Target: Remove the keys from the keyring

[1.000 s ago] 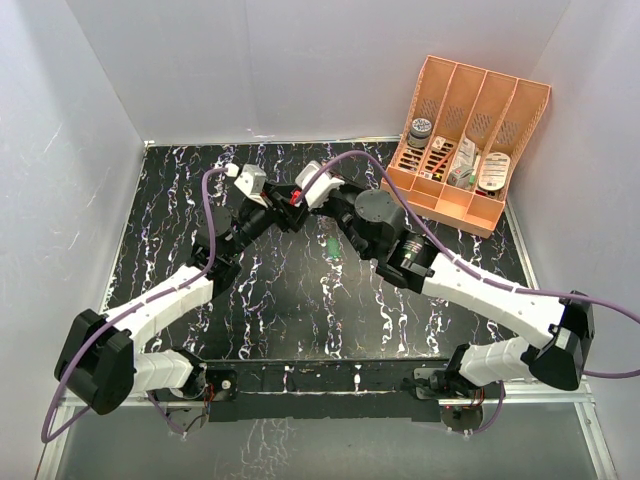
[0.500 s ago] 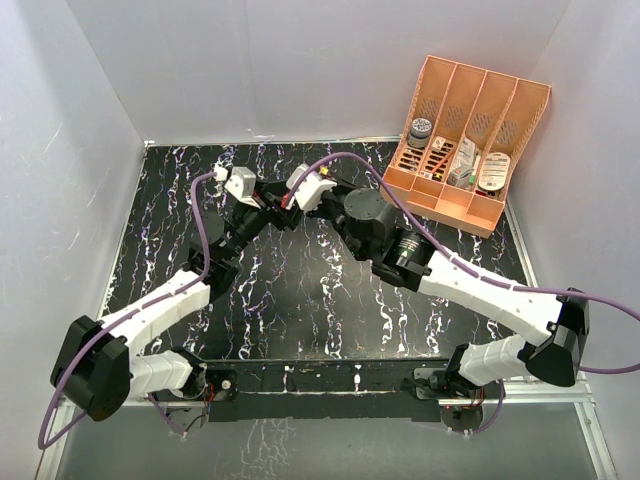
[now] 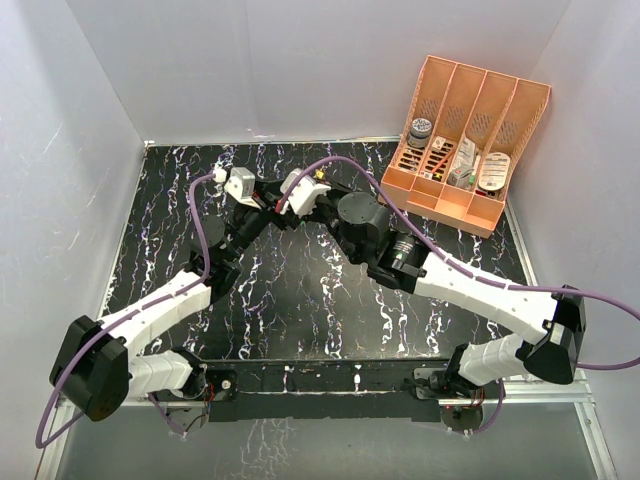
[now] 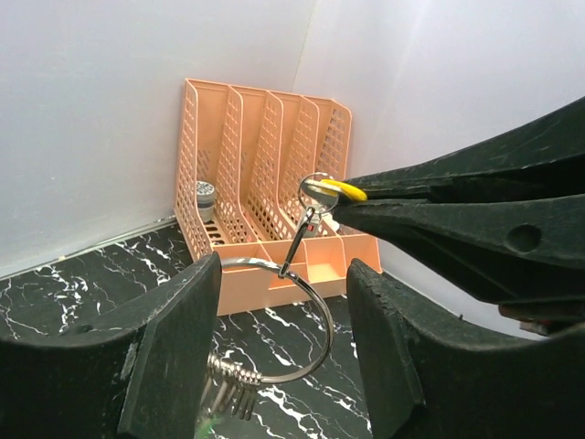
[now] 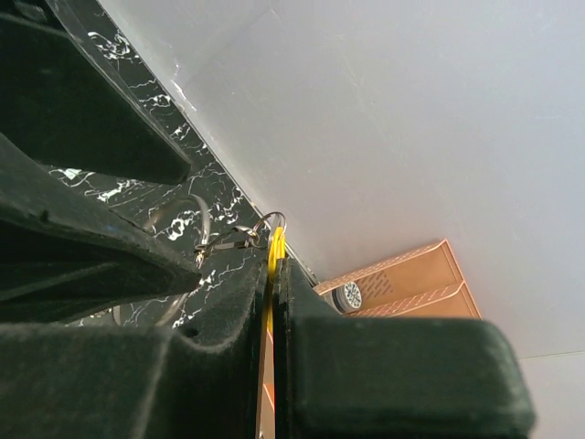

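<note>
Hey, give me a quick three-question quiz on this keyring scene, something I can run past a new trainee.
1. True or false: the right gripper is shut on the yellow key.
2. The orange organiser stands at the table's: A near left, B far right, C centre?
3. Fill in: the keyring sits between the left gripper's two ____.
Key: 1 true; 2 B; 3 fingers.

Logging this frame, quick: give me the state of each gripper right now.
Left gripper: part open around the keyring, which sits between its fingers.
Right gripper: shut on the yellow key.
</note>
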`<action>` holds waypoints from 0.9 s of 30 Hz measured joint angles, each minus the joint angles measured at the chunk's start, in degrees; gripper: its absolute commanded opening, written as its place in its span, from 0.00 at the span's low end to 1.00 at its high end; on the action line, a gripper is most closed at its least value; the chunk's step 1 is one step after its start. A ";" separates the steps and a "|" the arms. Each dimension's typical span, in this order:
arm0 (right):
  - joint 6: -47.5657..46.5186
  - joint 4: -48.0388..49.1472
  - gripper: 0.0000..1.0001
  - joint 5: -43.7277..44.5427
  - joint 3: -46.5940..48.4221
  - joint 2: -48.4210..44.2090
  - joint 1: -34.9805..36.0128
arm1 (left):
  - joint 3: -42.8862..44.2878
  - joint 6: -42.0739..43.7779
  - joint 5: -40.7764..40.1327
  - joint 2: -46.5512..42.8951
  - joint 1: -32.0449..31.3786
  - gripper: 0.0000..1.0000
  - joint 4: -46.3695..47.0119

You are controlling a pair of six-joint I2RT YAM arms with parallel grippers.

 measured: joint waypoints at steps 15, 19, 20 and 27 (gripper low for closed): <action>0.04 0.33 0.00 0.37 0.00 0.00 0.42 | 0.00 -0.02 0.59 3.17 -1.29 0.54 3.37; 0.11 1.03 0.00 0.42 0.00 0.09 0.42 | 0.00 0.50 0.09 4.33 -2.36 0.54 4.31; 0.20 1.20 0.00 0.44 0.00 0.13 0.46 | 0.00 0.87 -0.28 4.70 -2.75 0.54 4.50; 0.50 1.33 0.00 0.57 0.00 0.35 1.05 | 0.00 4.42 -5.33 6.38 -5.16 0.54 5.81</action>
